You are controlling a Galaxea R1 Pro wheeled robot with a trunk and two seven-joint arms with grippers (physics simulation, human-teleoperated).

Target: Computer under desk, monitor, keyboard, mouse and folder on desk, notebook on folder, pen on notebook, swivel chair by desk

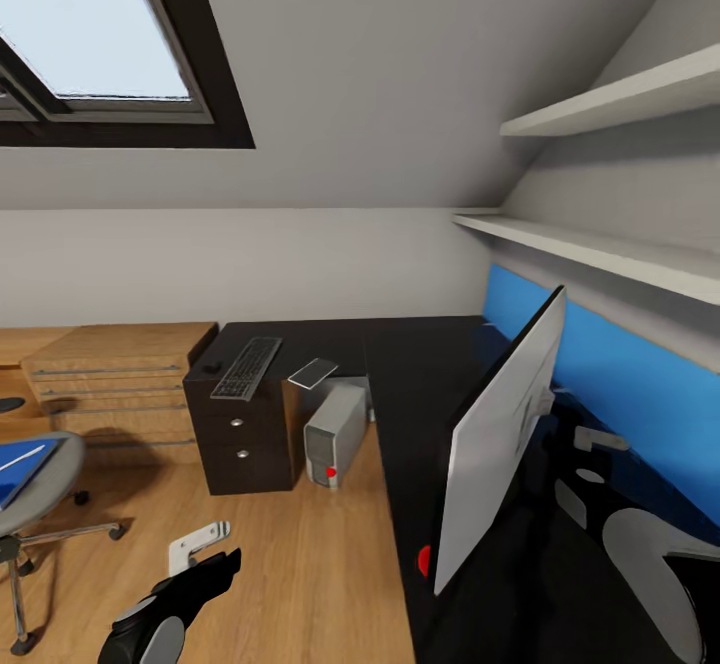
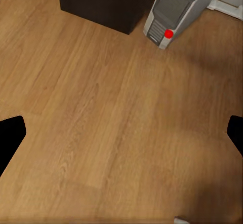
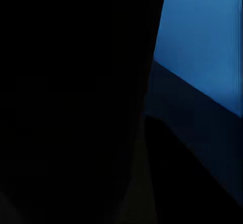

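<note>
Closest of all, low down: left arm (image 1: 165, 619), black and grey, hanging over the wood floor (image 2: 101, 107). Left gripper (image 2: 121, 138) spread wide, black fingertips (image 2: 10, 138) far apart, nothing between them but bare floor. Right arm (image 1: 650, 564) low on the other side, behind the monitor. Right wrist view dark, only faintly showing that gripper's hold on the monitor.

Next, by size:

Big L-shaped desk (image 1: 420, 384) with a black top and a blue back panel (image 1: 620, 364). Dark drawers (image 1: 240, 444) with round knobs under its far end.

Wide monitor (image 1: 500, 434) held upright over the desk by the right gripper, turned side-on, close to the blue panel.

Light wood drawer unit (image 1: 120, 374) by the wall, just beside the desk's dark drawers.

Grey chair (image 1: 45, 484) at the left edge, on the floor, well apart from the desk.

Silver computer (image 1: 335, 434) with a red light, on the floor, just beside the dark drawers and partly under the desk top.

Black keyboard (image 1: 247, 367) flat on the desk, over the dark drawers, well apart from the monitor.

Blue folder (image 1: 12, 479) lying on the chair seat.

Thin grey notebook (image 1: 313, 373) flat on the desk, near the keyboard, on the monitor's side of it.

Slim white pen (image 1: 25, 458) on top of the folder.

Small dark bump (image 1: 211, 368) at the keyboard's other side; too small to tell what.
</note>
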